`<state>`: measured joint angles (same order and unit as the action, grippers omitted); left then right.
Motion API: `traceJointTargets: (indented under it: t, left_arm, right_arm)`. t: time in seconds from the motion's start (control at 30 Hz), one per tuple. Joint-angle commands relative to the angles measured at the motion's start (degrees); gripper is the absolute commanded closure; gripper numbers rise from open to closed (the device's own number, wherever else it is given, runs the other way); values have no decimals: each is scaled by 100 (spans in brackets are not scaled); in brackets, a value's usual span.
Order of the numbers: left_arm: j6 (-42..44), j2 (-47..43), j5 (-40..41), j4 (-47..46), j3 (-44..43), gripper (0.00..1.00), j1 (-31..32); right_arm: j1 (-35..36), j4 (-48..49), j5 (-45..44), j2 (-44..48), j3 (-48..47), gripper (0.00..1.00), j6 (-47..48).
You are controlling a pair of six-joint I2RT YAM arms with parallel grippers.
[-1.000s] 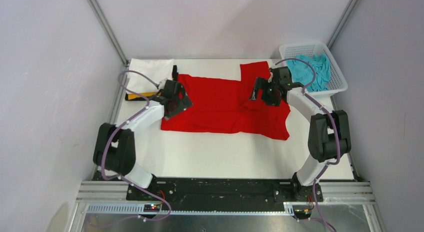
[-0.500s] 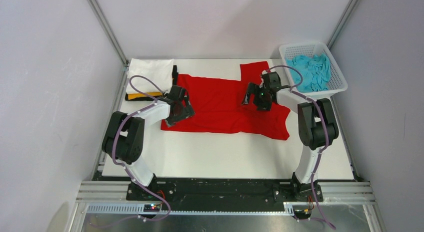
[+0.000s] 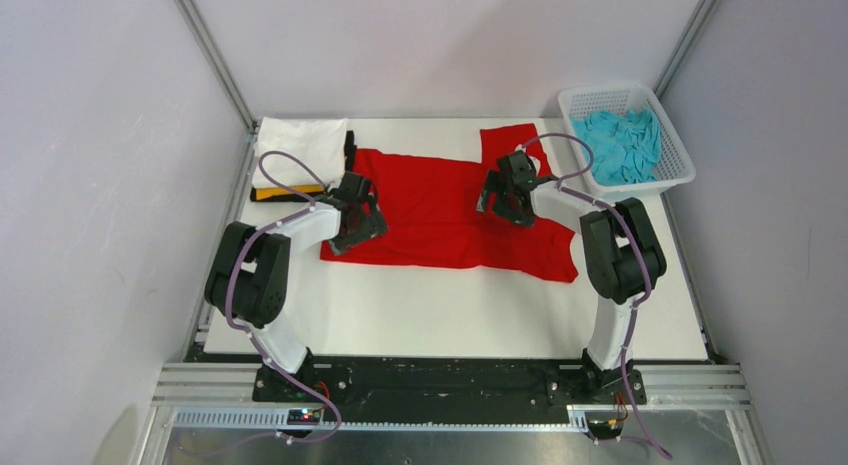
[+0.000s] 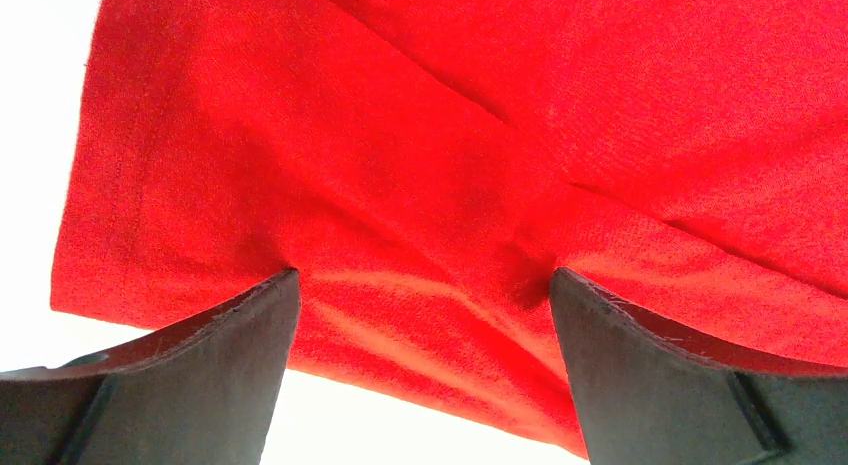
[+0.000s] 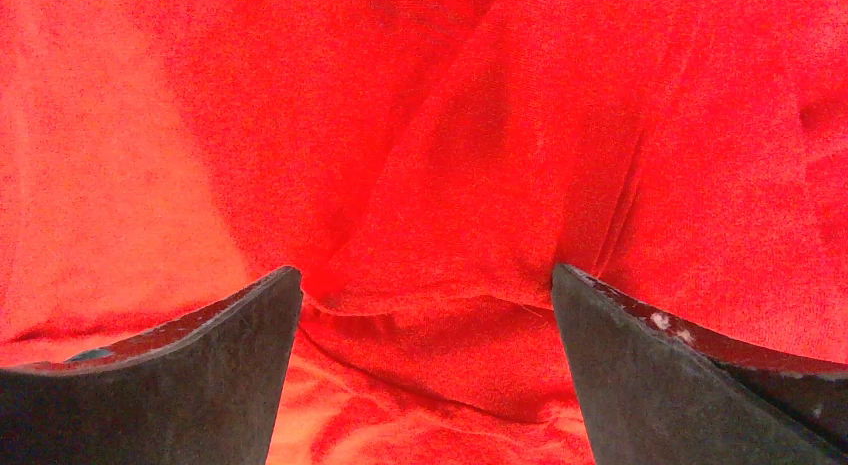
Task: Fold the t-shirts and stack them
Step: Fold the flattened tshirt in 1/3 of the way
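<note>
top: the white basket at the far right corner holds a turquoise t-shirt; the red t-shirt lies spread mid-surface, with bare room nearer.
left wrist: the left fingers are spread wide at its hem, gripping nothing.
right wrist: the right fingers are equally wide, over rumpled red cloth.

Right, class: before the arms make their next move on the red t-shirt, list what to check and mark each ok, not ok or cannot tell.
1. The left gripper is open over a corner of the red t-shirt: ok.
2. The right gripper is open over the shirt: ok.
3. Shirt flat: not ok, bunched under the right gripper.
4. Whether fingertips touch cloth: cannot tell.
5. The turquoise t-shirt is in the basket: ok.
</note>
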<state>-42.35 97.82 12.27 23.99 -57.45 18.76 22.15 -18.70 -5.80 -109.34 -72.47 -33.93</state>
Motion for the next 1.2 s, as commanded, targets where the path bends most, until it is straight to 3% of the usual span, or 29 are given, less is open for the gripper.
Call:
traceJointTargets:
  t: [0.0,0.23,0.37,0.5,0.73,0.83,0.93,1.1,1.17]
  left_arm:
    - [158,-12,154,-2,105,0,-66]
    - [166,-51,172,-4,127,0,-59]
    - [164,-56,183,1,138,0,-65]
    - [163,-85,207,-6,170,0,-66]
    - [207,-60,180,-1,164,0,-66]
    - [222,-98,179,-7,181,0,-64]
    - [245,-158,175,0,193,0,-66]
    - [275,-263,176,-1,254,0,-64]
    - [286,-265,153,-6,248,0,-66]
  right_arm:
    - [117,-143,-962,233,65,1,-444]
    - [87,132,-751,408,444,1,-615]
    - [60,776,-407,410,604,1,-570]
    - [46,1645,-59,233,611,1,-626]
    - [80,3893,-193,-66,582,1,-659]
    - [-26,4063,84,-197,425,1,-679]
    - [71,3485,284,49,369,1,354]
    - [174,1282,297,807,330,1,3740]
    - [130,524,413,952,324,0,4672]
